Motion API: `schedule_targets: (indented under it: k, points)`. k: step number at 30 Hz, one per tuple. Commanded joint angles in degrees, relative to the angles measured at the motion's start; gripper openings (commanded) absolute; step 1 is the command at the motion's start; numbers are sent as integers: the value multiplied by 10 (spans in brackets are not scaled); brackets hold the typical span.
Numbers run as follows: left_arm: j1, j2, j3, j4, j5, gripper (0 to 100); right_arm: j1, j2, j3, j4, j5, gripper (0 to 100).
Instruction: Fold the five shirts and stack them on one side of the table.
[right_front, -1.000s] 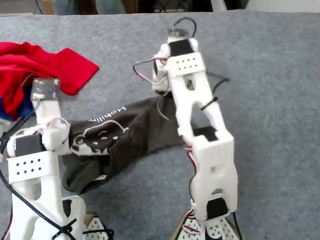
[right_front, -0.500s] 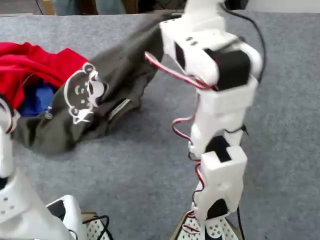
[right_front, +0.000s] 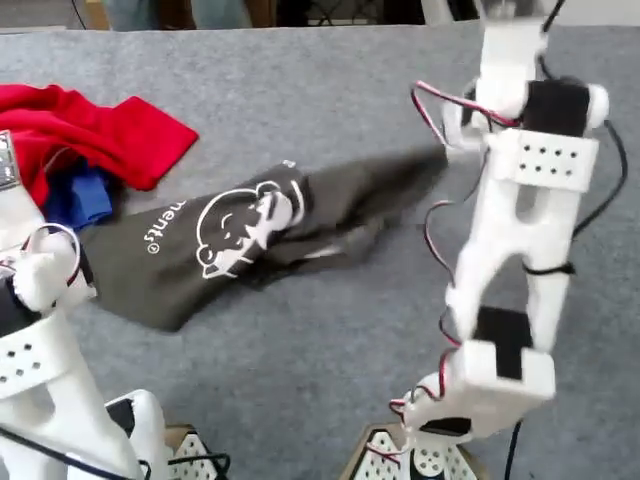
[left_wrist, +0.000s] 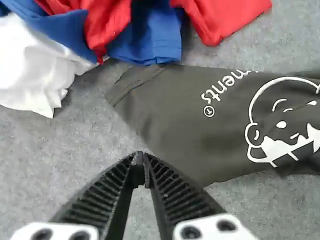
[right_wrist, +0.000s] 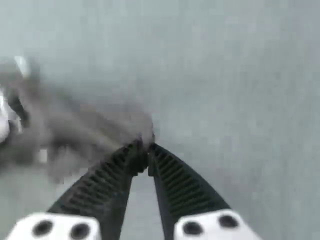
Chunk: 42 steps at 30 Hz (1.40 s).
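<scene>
- My left pincer (left_wrist: 140, 159) has its jaws pressed together. In its wrist view the tips sit over bare grey tabletop (left_wrist: 45, 150), just beside the near edge of the dark shirt (left_wrist: 200, 125). I can't tell if any cloth is caught between them.
- My right pincer (right_wrist: 146, 147) is also closed. The narrow end of the dark shirt (right_wrist: 75, 130) runs right up to its tips and looks pinched there, though that view is smeared.
- From the high view, the dark shirt (right_front: 180, 260) lies stretched across the middle of the tabletop (right_front: 300, 80). Its long axis runs on a diagonal, from the near-left by my left arm (right_front: 35, 330) up to the far-right at my right arm (right_front: 520, 200).
- The shirt's wide end is at the left arm's side. It narrows and bunches into folds as it nears the right arm.
- A white cartoon print (right_front: 240, 225) faces up, about midway along the shirt.
- Beyond the wide end, at the far-left of the tabletop, sits a loose heap. The red shirt (right_front: 90, 135) is on top and spread widest.
- The blue shirt (right_front: 85, 195) pokes out from under the red one, touching or nearly touching the dark shirt's corner.
- In the left wrist view, the white shirt (left_wrist: 30, 70) lies crumpled beside the blue shirt (left_wrist: 145, 35) and the red shirt (left_wrist: 125, 15), near the dark shirt's hem.
</scene>
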Motion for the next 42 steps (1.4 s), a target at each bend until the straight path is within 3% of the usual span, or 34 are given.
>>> schedule_targets:
  k: [1, 5, 9, 13, 16, 20, 28, 36, 42]
  points:
    - [25, -1, -2, -11, -6, 29, 66, -87, 194, -2, 88, 13]
    - [99, 0, -6, -36, 4, 29, 174, -132, 305, -2, 238, 13]
    - [199, 1, -22, -77, 62, 30, 283, -135, 349, -4, 357, 13]
    - [310, 39, -51, -129, 73, 39, 351, -135, 377, -16, 435, 13]
    - [368, 136, -91, -161, 90, 121, 372, -135, 410, -40, 474, 13]
    - [420, 317, -197, -185, 162, 159, 369, -135, 476, -98, 466, 13]
    - [510, 678, -553, -91, 237, 159, 367, -135, 576, -196, 463, 13]
    - [518, 959, -872, 12, 305, 162, 365, -136, 599, -214, 463, 13]
    - [531, 1121, -1027, 73, 312, 159, 357, -135, 598, -215, 447, 13]
